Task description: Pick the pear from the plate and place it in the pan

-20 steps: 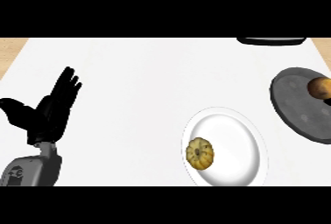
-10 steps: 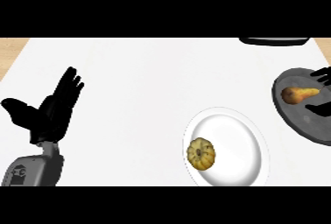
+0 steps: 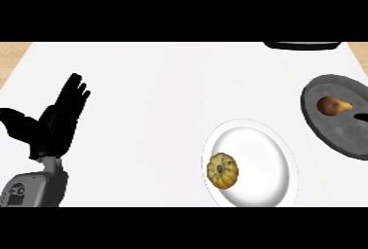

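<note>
The pear (image 3: 333,105) lies in the grey pan (image 3: 325,125) at the right edge of the white counter (image 3: 165,87), apart from the white plate (image 3: 267,156), which carries a small yellow squash (image 3: 223,170). The left hand (image 3: 54,124) rests open at the left, fingers straight up, holding nothing. A dark tip just right of the pear may be the right hand; I cannot tell its state.

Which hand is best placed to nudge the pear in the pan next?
Right. The pear lies in the pan, and a bit of the right hand shows just beside it. The left hand rests open, far across the counter.
</note>
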